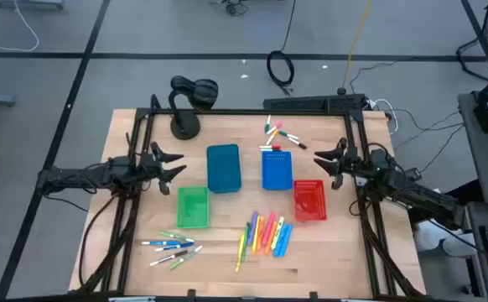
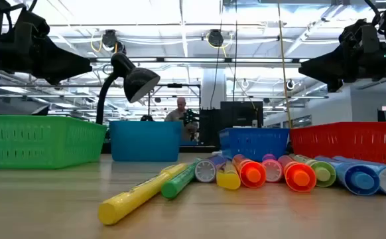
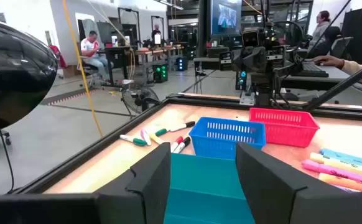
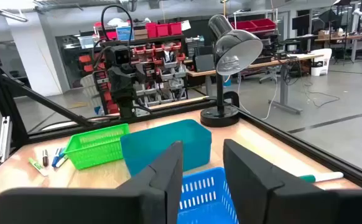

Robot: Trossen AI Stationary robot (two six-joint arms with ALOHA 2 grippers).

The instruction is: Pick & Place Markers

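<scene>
Both idle, fingers apart: left gripper (image 1: 174, 164) beside teal bin (image 1: 223, 168), right gripper (image 1: 324, 159) beside blue bin (image 1: 277, 169) and red bin (image 1: 309, 200) — contents unclear. Neon markers (image 1: 265, 234) between them, nearer front edge — lying roughly front-to-back.

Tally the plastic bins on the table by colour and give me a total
Teal bin: 1
Blue bin: 1
Green bin: 1
Red bin: 1
Total: 4 bins
</scene>
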